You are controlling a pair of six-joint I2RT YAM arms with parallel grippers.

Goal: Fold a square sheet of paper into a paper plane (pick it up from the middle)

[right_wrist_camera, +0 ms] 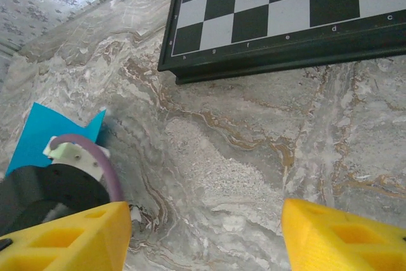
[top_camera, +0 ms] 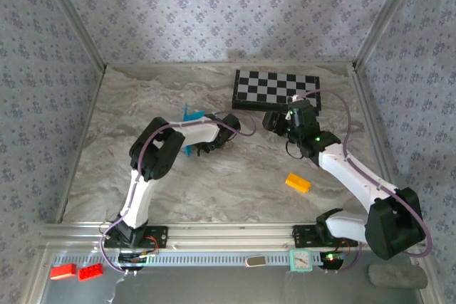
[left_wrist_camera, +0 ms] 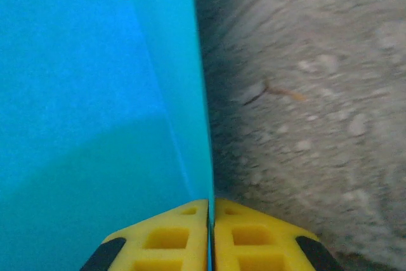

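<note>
The square sheet of paper [top_camera: 191,114] [left_wrist_camera: 95,125] [right_wrist_camera: 44,132] is bright cyan-blue and stands raised off the table [top_camera: 235,190] left of centre, partly hidden behind the left arm in the top view. It is not flat: the left wrist view shows a thin crease line running down one blue face to the pinch point, and a straight vertical edge against the marbled surface. The left gripper [left_wrist_camera: 211,236] is clamped on that edge, its yellow fingers [left_wrist_camera: 166,239] pressed together with only the thickness of the paper between them. How many layers are pinched cannot be told. The right gripper [right_wrist_camera: 204,239] [top_camera: 276,120] holds nothing. Its yellow fingers [right_wrist_camera: 70,239] stand wide apart over bare table, near the front edge of the chessboard [top_camera: 278,89] [right_wrist_camera: 285,11] and well apart from the sheet. From the right wrist, two blue points of the paper show above the left arm's dark wrist and purple cable. The chessboard lies flat at the back of the table, right of centre, clear of the paper. A small yellow-orange block [top_camera: 298,183] lies on the table nearer the arm bases, on the right, touching neither arm.
</note>
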